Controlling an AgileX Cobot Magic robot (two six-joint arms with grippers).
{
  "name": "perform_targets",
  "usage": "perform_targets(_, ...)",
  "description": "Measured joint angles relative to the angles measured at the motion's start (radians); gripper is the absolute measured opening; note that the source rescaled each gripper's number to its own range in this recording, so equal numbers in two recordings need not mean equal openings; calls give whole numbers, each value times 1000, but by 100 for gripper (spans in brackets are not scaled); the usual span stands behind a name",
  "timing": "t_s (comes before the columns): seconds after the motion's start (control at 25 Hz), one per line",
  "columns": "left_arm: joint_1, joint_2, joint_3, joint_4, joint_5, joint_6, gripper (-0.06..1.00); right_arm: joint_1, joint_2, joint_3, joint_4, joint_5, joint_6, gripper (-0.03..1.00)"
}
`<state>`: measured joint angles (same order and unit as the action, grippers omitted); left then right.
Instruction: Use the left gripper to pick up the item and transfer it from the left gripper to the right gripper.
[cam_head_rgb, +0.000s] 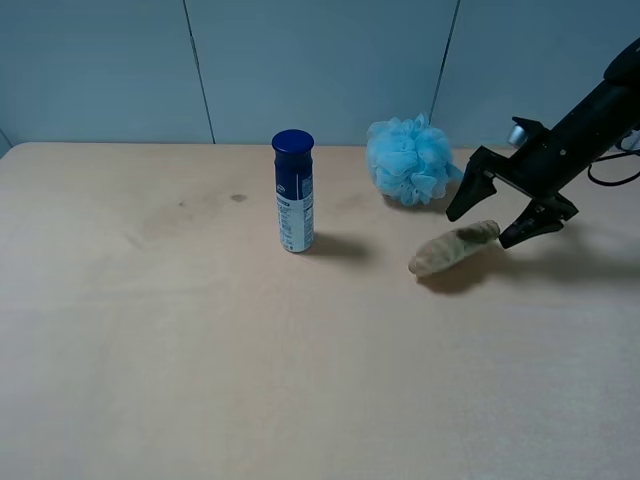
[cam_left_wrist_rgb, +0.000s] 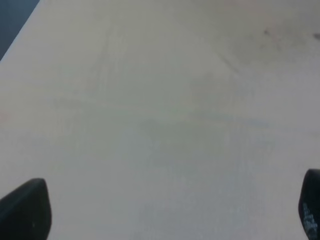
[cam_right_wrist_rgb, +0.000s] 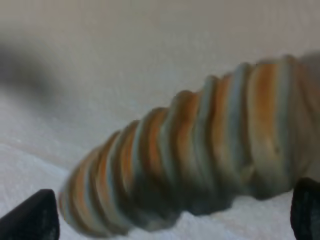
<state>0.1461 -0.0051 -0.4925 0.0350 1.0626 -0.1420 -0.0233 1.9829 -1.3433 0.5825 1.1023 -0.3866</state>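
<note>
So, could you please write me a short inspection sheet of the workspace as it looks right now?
Surface: pale wooden table, faint dark marks toward the back left.
Job's things: striped roll in the air just above the table, right of centre, one end between the right gripper's open jaws.
Clutter: blue-capped bottle upright near the middle; light-blue pouf at the back.
Grippers: right gripper open, nothing held; left gripper open over bare table, seen only in its wrist view.
Cables: a black cable by the right arm, at the picture's edge.
Surroundings: grey-blue panelled wall behind the table.
</note>
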Motion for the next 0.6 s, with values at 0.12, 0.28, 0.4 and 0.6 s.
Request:
perform_targets(0.12, 0, 0, 0, 0, 0, 0, 99, 0, 0, -89, -27, 73, 38, 100)
perform_targets(0.28, 0, 0, 0, 0, 0, 0, 99, 0, -7, -206, -88, 101, 110, 100)
perform_targets(0.4, 0, 0, 0, 0, 0, 0, 99, 0, -41, -257, -139, 101, 154, 100)
perform_targets(0.6, 0, 0, 0, 0, 0, 0, 99, 0, -153, -276, -184, 105, 177, 100)
